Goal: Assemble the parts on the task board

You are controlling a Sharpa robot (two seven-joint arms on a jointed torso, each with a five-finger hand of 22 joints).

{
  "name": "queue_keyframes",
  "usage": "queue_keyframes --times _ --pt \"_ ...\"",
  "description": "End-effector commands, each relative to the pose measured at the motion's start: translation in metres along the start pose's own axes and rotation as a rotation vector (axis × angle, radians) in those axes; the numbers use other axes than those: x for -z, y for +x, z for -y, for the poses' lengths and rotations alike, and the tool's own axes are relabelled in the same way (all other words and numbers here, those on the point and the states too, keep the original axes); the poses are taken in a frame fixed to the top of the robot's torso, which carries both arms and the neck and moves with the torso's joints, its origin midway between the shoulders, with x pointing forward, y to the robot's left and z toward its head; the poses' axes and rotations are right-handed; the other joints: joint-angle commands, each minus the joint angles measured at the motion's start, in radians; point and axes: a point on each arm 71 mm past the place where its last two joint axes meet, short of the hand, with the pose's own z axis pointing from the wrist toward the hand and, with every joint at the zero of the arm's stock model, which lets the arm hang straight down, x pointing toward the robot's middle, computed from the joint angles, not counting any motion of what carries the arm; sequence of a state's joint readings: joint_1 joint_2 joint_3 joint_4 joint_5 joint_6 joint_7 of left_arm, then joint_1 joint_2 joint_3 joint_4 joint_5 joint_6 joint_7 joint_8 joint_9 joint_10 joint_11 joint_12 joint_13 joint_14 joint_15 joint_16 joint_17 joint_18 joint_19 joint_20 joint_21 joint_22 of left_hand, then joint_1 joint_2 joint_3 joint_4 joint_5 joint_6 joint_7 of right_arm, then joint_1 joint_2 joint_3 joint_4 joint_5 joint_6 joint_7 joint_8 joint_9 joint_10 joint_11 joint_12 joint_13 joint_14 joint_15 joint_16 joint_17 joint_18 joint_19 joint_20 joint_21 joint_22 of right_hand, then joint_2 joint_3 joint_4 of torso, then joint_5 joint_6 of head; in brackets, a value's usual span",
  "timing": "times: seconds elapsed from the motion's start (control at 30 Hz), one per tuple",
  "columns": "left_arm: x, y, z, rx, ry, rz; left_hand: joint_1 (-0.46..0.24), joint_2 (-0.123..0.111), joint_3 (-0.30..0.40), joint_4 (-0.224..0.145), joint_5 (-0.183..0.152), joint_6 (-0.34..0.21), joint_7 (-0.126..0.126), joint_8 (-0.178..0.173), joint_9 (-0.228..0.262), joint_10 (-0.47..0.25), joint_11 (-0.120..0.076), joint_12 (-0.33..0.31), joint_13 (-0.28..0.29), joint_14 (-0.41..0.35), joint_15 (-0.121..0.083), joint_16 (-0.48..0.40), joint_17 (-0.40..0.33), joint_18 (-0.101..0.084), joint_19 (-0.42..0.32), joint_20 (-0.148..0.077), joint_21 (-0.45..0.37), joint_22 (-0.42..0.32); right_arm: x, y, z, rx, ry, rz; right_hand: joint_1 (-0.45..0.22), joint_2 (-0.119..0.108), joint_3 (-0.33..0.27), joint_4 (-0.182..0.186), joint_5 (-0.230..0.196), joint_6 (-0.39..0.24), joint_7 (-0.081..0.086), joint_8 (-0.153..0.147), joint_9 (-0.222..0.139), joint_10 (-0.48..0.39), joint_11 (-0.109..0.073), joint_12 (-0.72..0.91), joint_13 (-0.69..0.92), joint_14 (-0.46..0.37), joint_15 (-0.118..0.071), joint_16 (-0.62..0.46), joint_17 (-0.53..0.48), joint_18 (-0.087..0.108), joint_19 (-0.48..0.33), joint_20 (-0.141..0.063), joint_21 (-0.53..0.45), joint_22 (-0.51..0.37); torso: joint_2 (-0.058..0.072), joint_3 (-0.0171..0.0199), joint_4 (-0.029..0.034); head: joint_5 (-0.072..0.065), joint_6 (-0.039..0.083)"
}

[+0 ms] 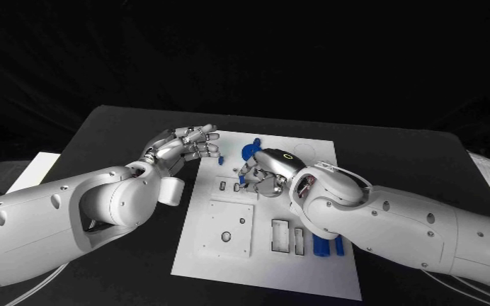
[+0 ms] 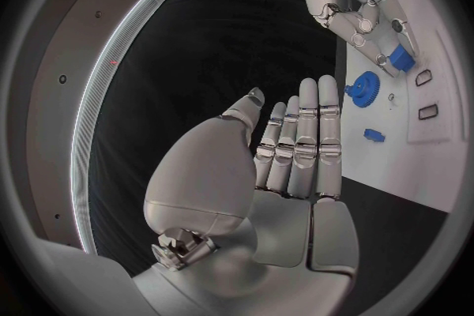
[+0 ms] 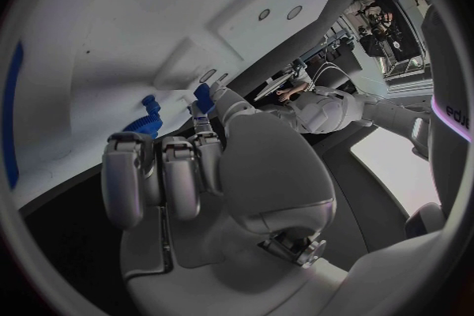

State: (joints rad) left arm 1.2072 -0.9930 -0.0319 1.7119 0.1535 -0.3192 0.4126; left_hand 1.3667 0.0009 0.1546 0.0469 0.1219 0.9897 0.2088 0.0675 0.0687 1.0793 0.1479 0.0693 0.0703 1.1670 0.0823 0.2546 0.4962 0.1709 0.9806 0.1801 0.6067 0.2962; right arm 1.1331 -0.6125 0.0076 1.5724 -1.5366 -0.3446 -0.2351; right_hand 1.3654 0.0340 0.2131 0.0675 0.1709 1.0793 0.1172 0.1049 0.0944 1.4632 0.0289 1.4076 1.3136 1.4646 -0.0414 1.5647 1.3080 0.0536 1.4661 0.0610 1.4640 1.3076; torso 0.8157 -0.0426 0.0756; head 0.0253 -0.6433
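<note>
The white task board lies in the middle of the black table. My right hand hovers over its far half and pinches a small blue part at its fingertips, also seen as the blue part just above the board. A blue gear lies beside that hand, and the gear sits close to the held part. Another small blue part lies on the board nearby. My left hand is held at the board's far left edge, fingers straight, holding nothing.
Two long blue parts lie near the board's right edge, beside rectangular slots. A raised white plate with holes takes up the board's near left. Bare black table surrounds the board.
</note>
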Motion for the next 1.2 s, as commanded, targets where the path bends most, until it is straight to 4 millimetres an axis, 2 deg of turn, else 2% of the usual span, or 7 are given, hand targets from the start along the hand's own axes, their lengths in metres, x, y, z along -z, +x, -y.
queue_keyframes --times 0.03,0.17,0.43,0.63,0.9,1.07,1.2 --pt "-0.0002 0.0038 0.001 0.013 0.014 -0.026 -0.004 -0.003 0.007 -0.002 -0.003 -0.008 0.002 -0.003 -0.002 -0.008 0.002 -0.005 -0.001 -0.009 0.0 -0.007 -0.001 0.01 -0.008 0.002 -0.007 -0.002 -0.0002 0.0045 0.0 0.056 0.014 -0.024 -0.007 -0.006 0.007 0.0 0.004 0.003 -0.002 0.006 0.001 0.009 0.002 -0.003 0.133 0.105 0.0 0.002 0.256 -0.007 0.017 0.0 0.0 0.031 0.001 0.0011 0.0014 0.001 -0.004" --pt "-0.0003 0.0035 0.0009 0.013 0.013 -0.025 -0.004 -0.003 0.007 -0.002 -0.003 -0.008 0.002 -0.003 -0.002 -0.008 0.002 -0.005 -0.001 -0.009 0.0 -0.007 -0.001 0.01 -0.008 0.002 -0.007 -0.002 0.0004 0.0065 -0.0005 0.06 0.014 -0.033 -0.008 -0.007 0.007 0.0 0.004 0.003 -0.002 0.006 0.001 0.009 0.002 -0.003 0.133 0.105 0.0 0.002 0.256 -0.007 0.017 0.0 0.0 0.031 0.001 0.0008 0.0016 -0.001 -0.004" --pt "-0.0001 0.0043 0.0009 0.012 0.013 -0.028 -0.005 -0.004 0.009 -0.003 -0.003 -0.008 0.003 -0.004 -0.002 -0.01 0.003 -0.006 -0.001 -0.009 0.0 -0.008 -0.001 0.01 -0.009 0.003 -0.007 -0.002 0.0033 0.0102 -0.0002 0.064 0.022 -0.057 -0.013 -0.011 0.008 0.0 0.004 0.005 -0.002 0.007 0.002 0.009 0.002 -0.003 0.133 0.105 0.0 0.002 0.256 -0.006 0.017 0.0 0.0 0.031 0.002 0.0016 -0.0022 -0.002 -0.005" --pt "-0.0001 0.0056 0.0007 0.013 0.013 -0.031 -0.005 -0.004 0.009 -0.003 -0.003 -0.009 0.004 -0.004 -0.002 -0.01 0.004 -0.006 -0.001 -0.009 0.001 -0.009 -0.001 0.01 -0.009 0.003 -0.007 -0.002 0.004 0.0114 0.0011 0.074 0.031 -0.07 -0.015 -0.014 0.008 0.0 0.003 0.005 -0.002 0.007 0.002 0.009 0.002 -0.003 0.133 0.105 0.0 0.002 0.256 -0.007 0.017 0.001 0.0 0.031 0.002 0.0018 -0.0002 -0.006 -0.007" --pt "-0.0004 0.0036 0.0008 0.011 0.013 -0.027 -0.005 -0.004 0.009 -0.003 -0.003 -0.009 0.004 -0.004 -0.002 -0.01 0.004 -0.006 -0.001 -0.009 0.001 -0.009 -0.001 0.01 -0.009 0.003 -0.007 -0.002 0.0053 0.0132 0.0038 0.1 0.053 -0.101 -0.047 -0.045 -0.002 0.008 -0.028 -0.012 0.006 -0.004 -0.002 -0.008 0.009 -0.03 0.115 0.103 0.006 -0.001 0.251 -0.005 0.013 0.004 -0.005 0.022 0.002 0.0014 0.0002 -0.007 -0.011" --pt "-0.001 0.0003 0.0011 0.007 0.015 -0.018 -0.005 -0.004 0.009 -0.003 -0.003 -0.009 0.004 -0.004 -0.002 -0.01 0.004 -0.006 -0.001 -0.009 0.001 -0.009 -0.001 0.01 -0.009 0.003 -0.007 -0.002 0.0052 0.0132 0.0034 0.103 0.058 -0.101 -0.064 -0.062 -0.009 0.014 -0.032 -0.024 0.012 -0.012 -0.005 -0.017 0.014 -0.042 0.106 0.103 0.01 -0.001 0.25 -0.004 0.012 0.008 -0.007 0.019 0.001 0.0017 0.0 -0.006 -0.011" --pt "-0.0012 -0.0009 0.0013 0.006 0.015 -0.015 -0.006 -0.004 0.011 -0.003 -0.003 -0.01 0.005 -0.004 -0.002 -0.011 0.004 -0.006 -0.002 -0.008 0.001 -0.01 -0.001 0.01 -0.01 0.004 -0.007 -0.003 0.0051 0.0128 0.0031 0.103 0.06 -0.095 -0.087 -0.074 -0.02 0.03 -0.065 -0.036 0.016 -0.019 -0.008 -0.023 0.019 -0.052 0.099 0.104 0.014 -0.001 0.251 -0.004 0.011 0.012 -0.008 0.018 0.001 0.0013 0.0003 -0.008 -0.011"
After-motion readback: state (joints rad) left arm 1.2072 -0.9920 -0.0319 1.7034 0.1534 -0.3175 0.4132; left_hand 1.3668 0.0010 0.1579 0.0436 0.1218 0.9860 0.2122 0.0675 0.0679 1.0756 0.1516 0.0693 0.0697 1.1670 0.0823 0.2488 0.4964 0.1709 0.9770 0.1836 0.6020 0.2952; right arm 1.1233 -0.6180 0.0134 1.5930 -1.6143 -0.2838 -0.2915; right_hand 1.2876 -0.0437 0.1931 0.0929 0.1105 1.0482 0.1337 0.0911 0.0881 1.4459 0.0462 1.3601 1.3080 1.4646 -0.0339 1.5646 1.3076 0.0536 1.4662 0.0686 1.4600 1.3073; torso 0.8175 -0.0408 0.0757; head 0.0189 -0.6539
